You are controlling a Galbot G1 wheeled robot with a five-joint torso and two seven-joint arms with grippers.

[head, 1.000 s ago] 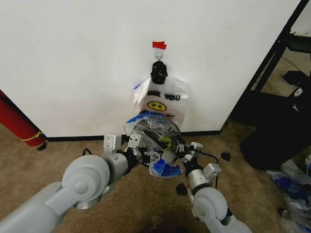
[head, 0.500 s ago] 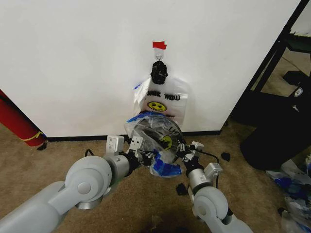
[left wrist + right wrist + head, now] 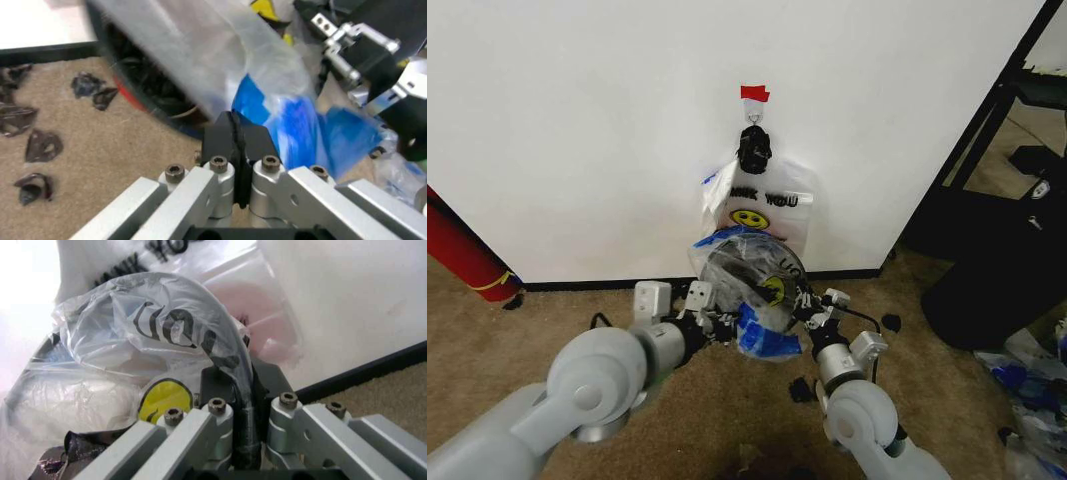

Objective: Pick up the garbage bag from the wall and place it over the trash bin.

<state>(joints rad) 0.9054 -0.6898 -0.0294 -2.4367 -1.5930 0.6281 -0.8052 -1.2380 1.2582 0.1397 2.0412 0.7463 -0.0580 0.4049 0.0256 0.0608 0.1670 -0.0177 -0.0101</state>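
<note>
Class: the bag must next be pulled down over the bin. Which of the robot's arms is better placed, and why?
Neither alone, probably. The left gripper is shut on the garbage bag at the trash bin's left; the right gripper pinches it at the right. Both should pull together.

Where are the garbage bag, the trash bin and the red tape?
garbage bag [image 3: 765, 336], head view, blue printed patch by the bin's lower edge.
trash bin [image 3: 737, 275], head view, dark interior seen through the plastic.
red tape [image 3: 754, 93], head view, middle of the strip.

Thin, crinkly, glossy see-through plastic garbage bag [image 3: 752, 300] — matt white wall [image 3: 577, 130], rough carpet [image 3: 517, 330].
</note>
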